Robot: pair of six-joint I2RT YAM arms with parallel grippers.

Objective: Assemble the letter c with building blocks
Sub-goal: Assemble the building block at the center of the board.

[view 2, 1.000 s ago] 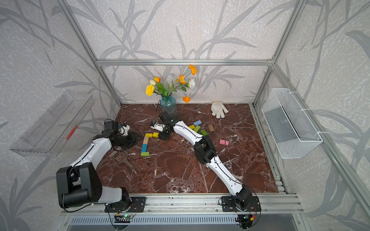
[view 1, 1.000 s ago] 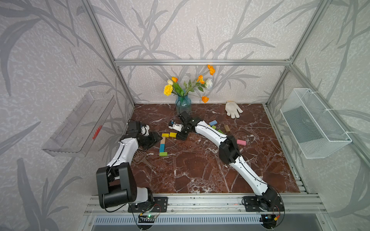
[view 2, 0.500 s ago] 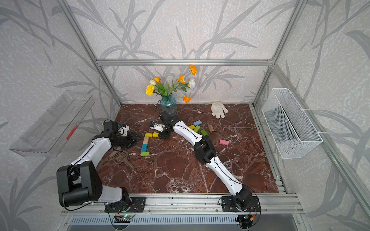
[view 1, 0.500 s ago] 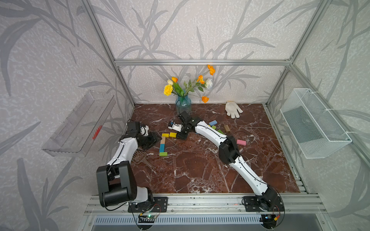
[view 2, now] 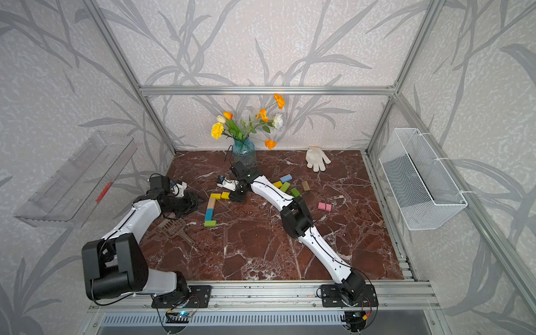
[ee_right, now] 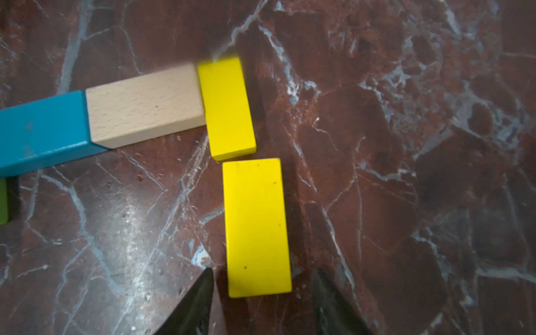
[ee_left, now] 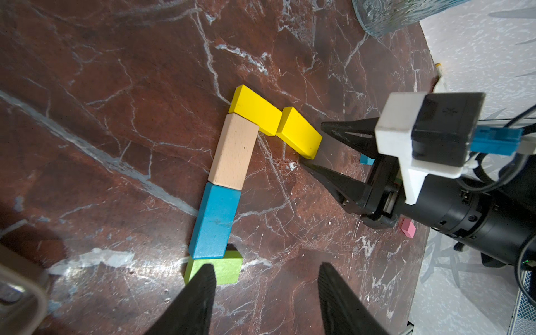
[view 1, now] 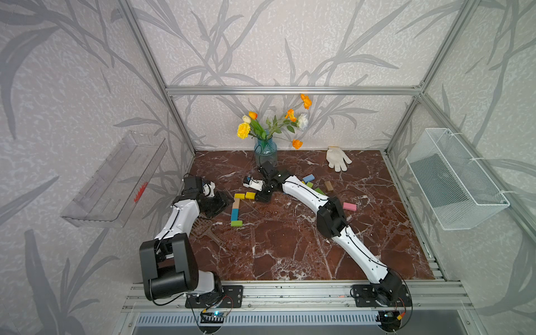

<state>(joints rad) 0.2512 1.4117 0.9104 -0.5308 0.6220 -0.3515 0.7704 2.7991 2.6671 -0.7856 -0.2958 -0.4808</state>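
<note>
A partial letter c lies left of centre: green block, blue block and tan block in a line, with a yellow block turning the corner. A second yellow block lies just off the first yellow block, slightly askew. My right gripper is open, and its fingers straddle that block's near end with gaps on both sides. My left gripper is open over bare table beside the green block, holding nothing.
Loose blocks lie by the right forearm: blue, green, brown and pink. A flower vase and white glove stand at the back. A brown scoop lies under the left arm.
</note>
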